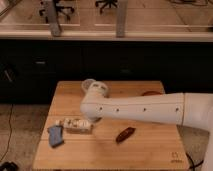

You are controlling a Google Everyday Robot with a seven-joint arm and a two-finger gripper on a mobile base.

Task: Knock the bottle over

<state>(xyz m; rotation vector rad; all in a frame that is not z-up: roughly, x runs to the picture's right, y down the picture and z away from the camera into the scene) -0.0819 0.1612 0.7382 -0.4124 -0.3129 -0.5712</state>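
Note:
The bottle [75,125] is held sideways above the wooden table [145,150], near the left edge, with its white cap end pointing left. It is whitish with a mottled brown-and-white label. My gripper [92,121] is at the end of the white arm [140,108], holding the bottle by its right end, well above the table. The arm reaches in from the right and hides most of the gripper.
A blue cloth-like object [55,136] lies just left of and in front of the bottle. A small brown item [125,134] lies mid-table. A clear cup [89,85] stands at the back behind the arm. A brown object [150,93] sits at the back right.

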